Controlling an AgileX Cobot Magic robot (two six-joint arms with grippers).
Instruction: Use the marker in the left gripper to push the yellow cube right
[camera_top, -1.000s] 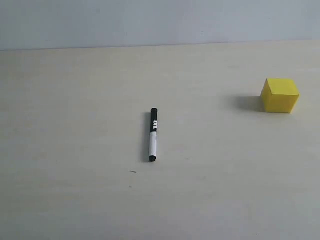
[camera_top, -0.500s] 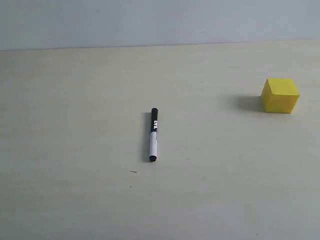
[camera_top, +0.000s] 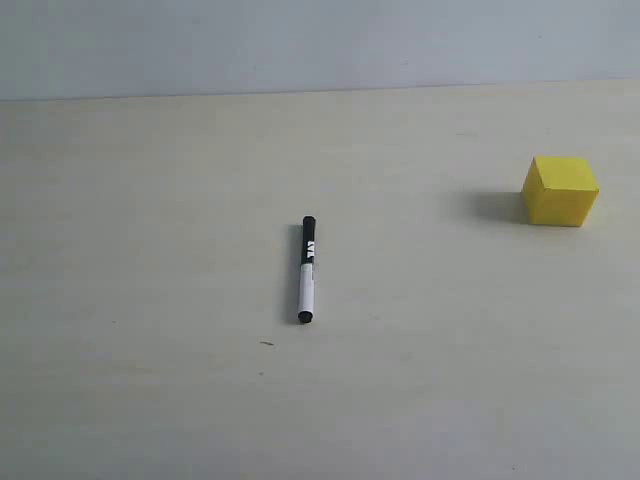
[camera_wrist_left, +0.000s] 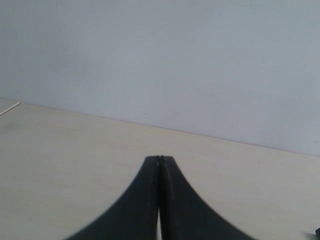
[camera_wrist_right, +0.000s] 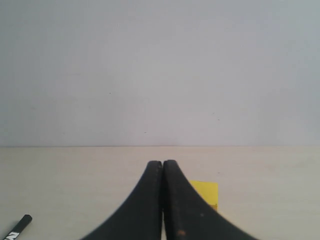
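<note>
The marker, white-barrelled with a black cap, lies flat near the middle of the table, lengthwise towards the back wall. Its capped end peeks into the right wrist view. The yellow cube sits at the far right of the table; a part of it shows just behind my right gripper. My left gripper is shut with nothing in it, over bare table. My right gripper is shut and empty too. Neither arm appears in the exterior view.
The pale table runs back to a plain grey wall. A tiny dark speck lies in front of the marker.
</note>
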